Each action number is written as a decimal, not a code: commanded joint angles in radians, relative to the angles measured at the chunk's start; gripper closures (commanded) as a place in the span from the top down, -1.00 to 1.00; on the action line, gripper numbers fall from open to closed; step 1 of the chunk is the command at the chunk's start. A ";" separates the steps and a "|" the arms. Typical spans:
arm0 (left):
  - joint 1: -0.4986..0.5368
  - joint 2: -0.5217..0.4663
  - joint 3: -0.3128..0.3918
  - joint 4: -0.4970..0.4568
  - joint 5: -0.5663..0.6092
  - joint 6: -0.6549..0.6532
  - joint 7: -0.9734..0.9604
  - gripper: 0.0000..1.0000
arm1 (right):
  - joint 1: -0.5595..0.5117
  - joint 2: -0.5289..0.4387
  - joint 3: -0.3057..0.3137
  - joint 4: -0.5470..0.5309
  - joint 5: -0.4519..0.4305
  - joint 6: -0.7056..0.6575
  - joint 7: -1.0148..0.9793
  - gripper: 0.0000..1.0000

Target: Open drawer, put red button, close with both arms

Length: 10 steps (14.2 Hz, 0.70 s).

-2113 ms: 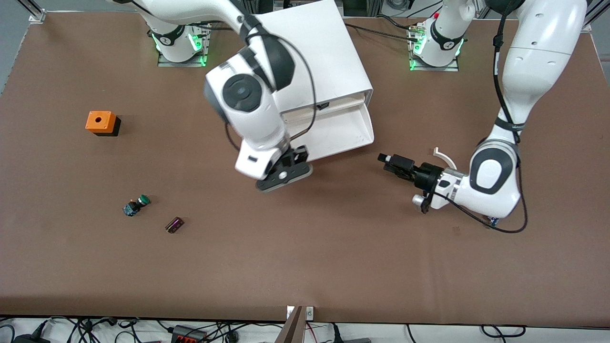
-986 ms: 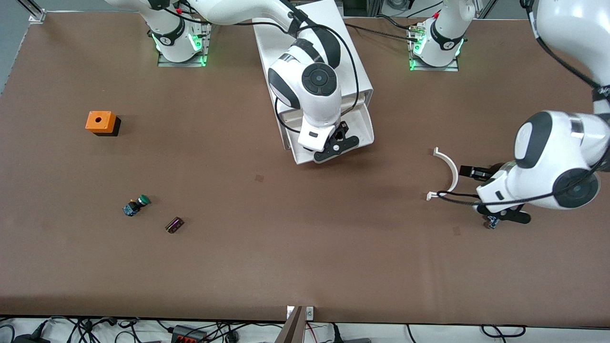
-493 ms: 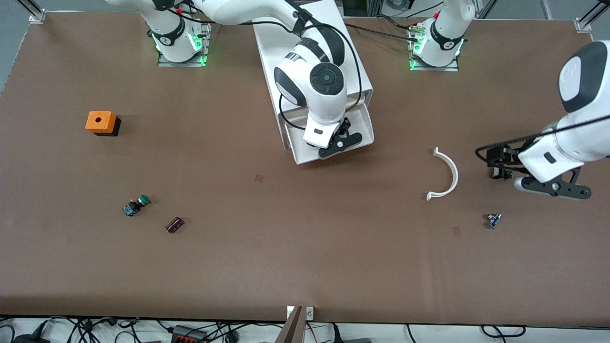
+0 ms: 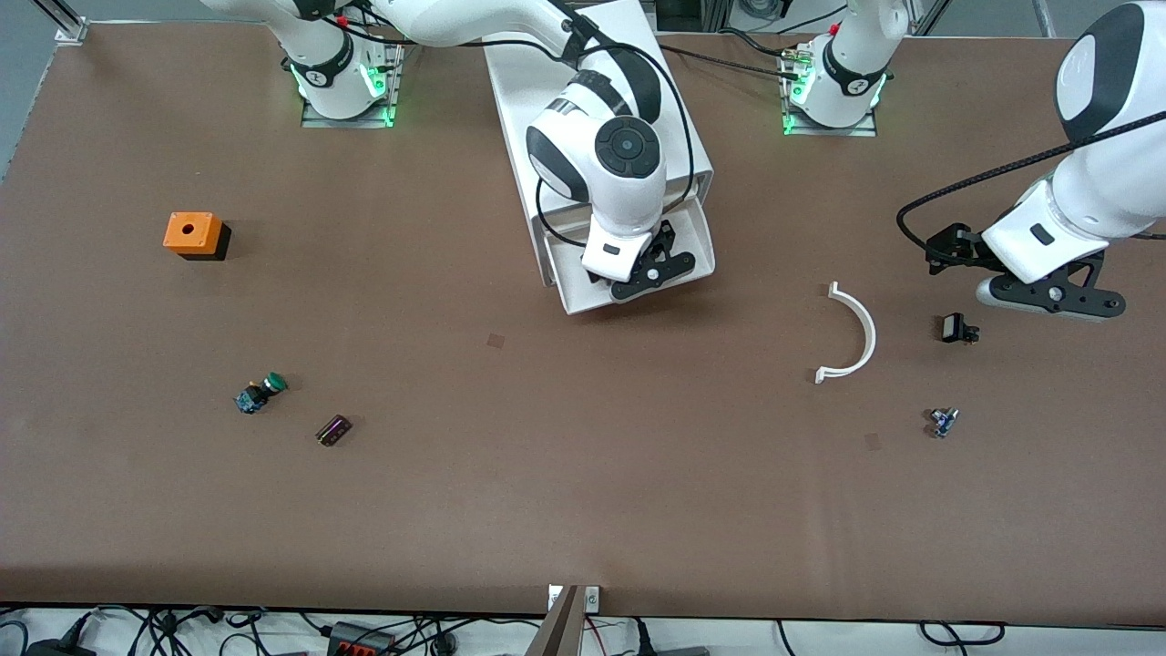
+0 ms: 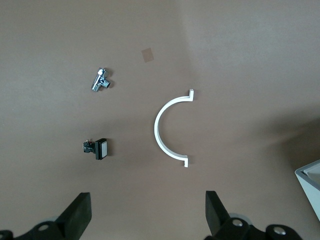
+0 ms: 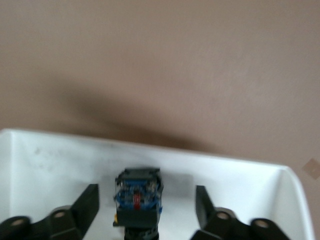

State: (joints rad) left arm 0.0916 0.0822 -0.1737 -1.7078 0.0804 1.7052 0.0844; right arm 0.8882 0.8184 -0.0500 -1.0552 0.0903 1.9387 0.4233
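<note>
Drawer: white cabinet between the two arm bases, its drawer pulled out toward the front camera.
Red button: lies on the drawer floor, seen from its side in the right wrist view, dark body with a small red mark, apart from both fingers.
Right gripper: hangs over the open drawer, fingers spread wide on either side of the red button, gripping nothing.
Left gripper: hovers over the table toward the left arm's end, fingers wide apart, empty; this arm waits.
White curved piece: half-ring flat on the table, between the drawer and the left gripper.
Black block: small part on the table just beside the half-ring.
Metal fitting: small silvery piece, nearer the front camera than the black block.
Green button: green-capped switch toward the right arm's end.
Dark clip: just beside the green button.
Orange box: orange cube with a hole on top, toward the right arm's end.
</note>
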 commanded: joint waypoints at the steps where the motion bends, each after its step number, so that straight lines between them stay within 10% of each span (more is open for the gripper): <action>1: 0.010 -0.016 -0.007 -0.020 -0.011 0.017 -0.003 1.00 | -0.073 -0.013 0.001 0.096 0.011 -0.012 0.049 1.00; 10: -0.125 0.096 -0.007 -0.018 -0.091 0.035 -0.169 1.00 | -0.484 -0.107 0.005 0.087 0.000 -0.205 -0.047 1.00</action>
State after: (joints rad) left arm 0.0201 0.1203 -0.1819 -1.7312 0.0075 1.6850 0.0195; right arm 0.4780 0.7382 -0.0667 -0.9522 0.0892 1.7836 0.4295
